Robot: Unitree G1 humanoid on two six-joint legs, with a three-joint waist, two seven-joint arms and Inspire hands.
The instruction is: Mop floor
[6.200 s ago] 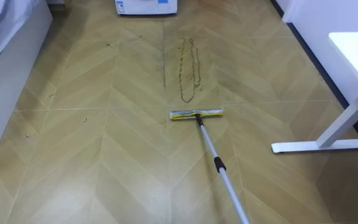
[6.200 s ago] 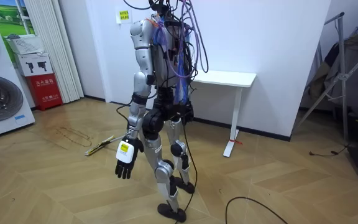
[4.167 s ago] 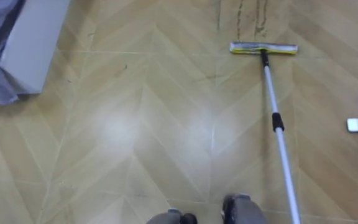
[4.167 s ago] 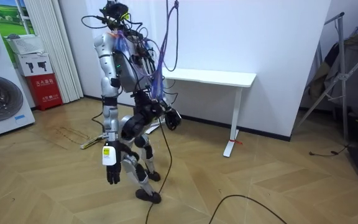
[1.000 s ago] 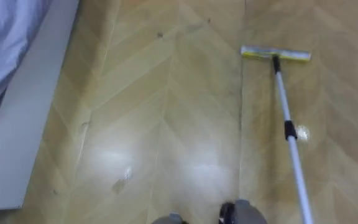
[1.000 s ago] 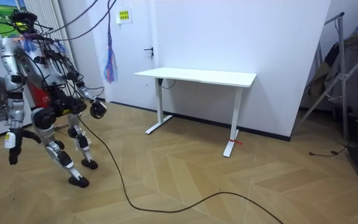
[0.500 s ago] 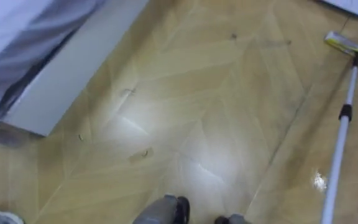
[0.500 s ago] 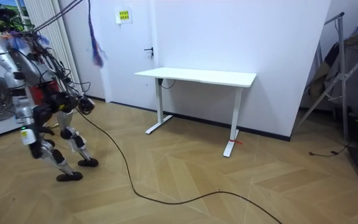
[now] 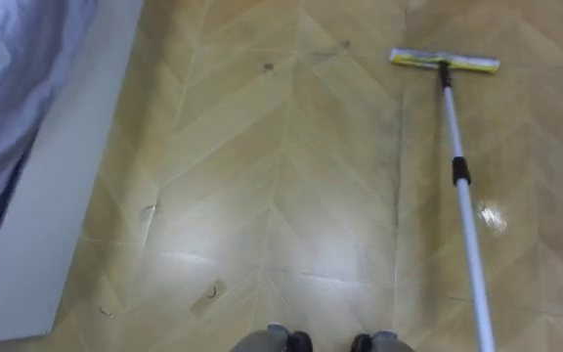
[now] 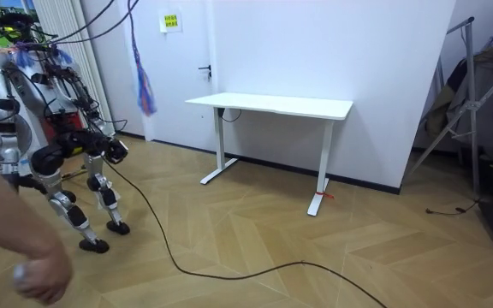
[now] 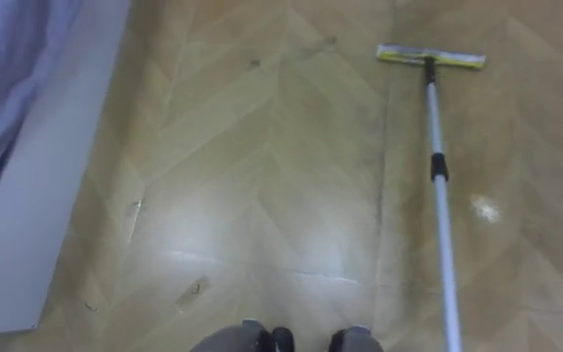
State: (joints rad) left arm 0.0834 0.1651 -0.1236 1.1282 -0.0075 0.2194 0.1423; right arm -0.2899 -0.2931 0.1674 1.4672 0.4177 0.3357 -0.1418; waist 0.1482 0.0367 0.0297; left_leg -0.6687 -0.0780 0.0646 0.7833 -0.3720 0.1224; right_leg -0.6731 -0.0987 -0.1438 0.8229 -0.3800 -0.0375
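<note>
Down on the herringbone wood floor (image 9: 281,196), the mop (image 9: 461,186) lies flat, off to the robot's right: yellow-edged head (image 9: 445,62) up at the far end, pale handle running straight back past a black collar and out of the lower edge, near the robot's feet. A bright glint (image 9: 492,217) sits on the boards just right of the handle. Over on the left, a white bed base (image 9: 62,196) with a blue-grey sheet (image 9: 8,78) draped across it. Switch to the room view and the robot stands at the far left, knees bent, well apart from the white desk (image 10: 272,104). Right hand (image 10: 114,147) juts out at hip height toward the room view's right; how far open it is, I can't tell. Left hand (image 10: 9,164) hangs low at its side, right where a person's blurred arm (image 10: 32,261) cuts across the foreground, and its state can't be made out either
</note>
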